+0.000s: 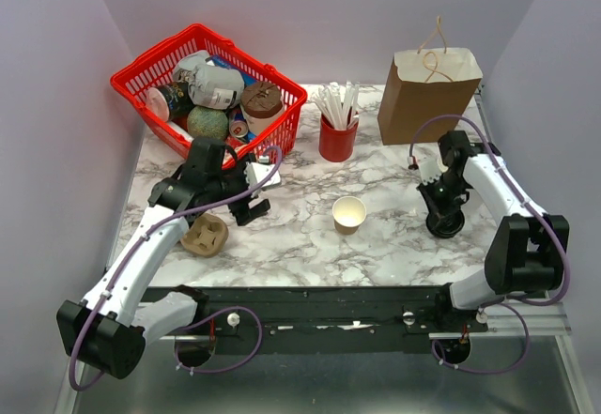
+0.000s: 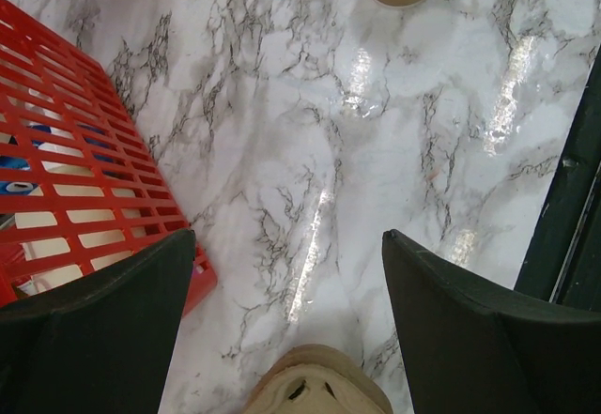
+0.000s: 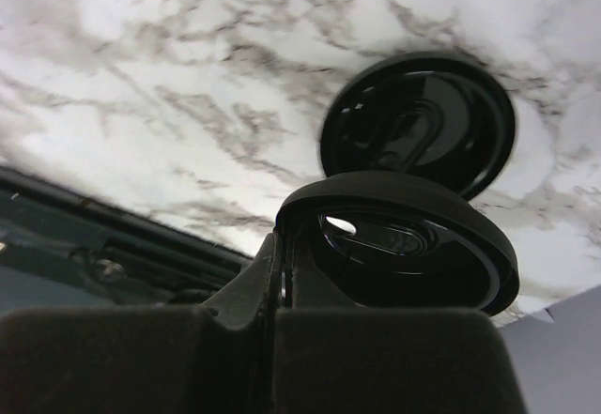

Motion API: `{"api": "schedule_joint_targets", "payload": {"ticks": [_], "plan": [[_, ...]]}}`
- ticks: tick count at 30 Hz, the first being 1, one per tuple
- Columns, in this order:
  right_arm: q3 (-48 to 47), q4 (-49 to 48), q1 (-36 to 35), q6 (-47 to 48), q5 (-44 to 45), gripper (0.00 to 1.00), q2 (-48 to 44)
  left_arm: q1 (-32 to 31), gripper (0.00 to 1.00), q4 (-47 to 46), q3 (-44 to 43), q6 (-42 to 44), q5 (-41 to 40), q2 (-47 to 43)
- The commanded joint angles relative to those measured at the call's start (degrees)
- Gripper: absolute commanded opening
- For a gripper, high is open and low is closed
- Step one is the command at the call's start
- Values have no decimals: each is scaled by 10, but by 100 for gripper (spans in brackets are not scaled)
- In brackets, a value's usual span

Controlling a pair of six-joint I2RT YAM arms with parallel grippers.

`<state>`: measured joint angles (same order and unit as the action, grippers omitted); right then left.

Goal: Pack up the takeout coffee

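Takeout coffee (image 3: 404, 245) | step: grasping, pinched at lid rim by clenched right jaws, no cup beneath | left jaws: released | next: lift level, carry into paper bag (image 1: 427, 95)

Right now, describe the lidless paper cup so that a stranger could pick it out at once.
Look to the middle of the marble table. On the near side of the red cup full of white straws stands a small tan paper cup, upright and alone. It has no lid and shows a pale inside, unlike the red cup.
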<state>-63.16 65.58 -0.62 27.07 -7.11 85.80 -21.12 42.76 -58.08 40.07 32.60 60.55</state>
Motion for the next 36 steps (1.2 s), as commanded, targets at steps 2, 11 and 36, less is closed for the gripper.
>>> {"api": "schedule_joint_targets", "payload": {"ticks": [2, 11, 36], "plan": [[-57, 76, 2, 40, -148, 2, -20, -16, 99, -19, -4, 31, 20, -17], [-157, 163, -30, 142, -390, 2, -7, -80, 98, -177, 33, 122, 63, -75], [-360, 218, -211, 186, -507, 3, 129, -180, 90, -168, -105, 652, 156, 141]]}}
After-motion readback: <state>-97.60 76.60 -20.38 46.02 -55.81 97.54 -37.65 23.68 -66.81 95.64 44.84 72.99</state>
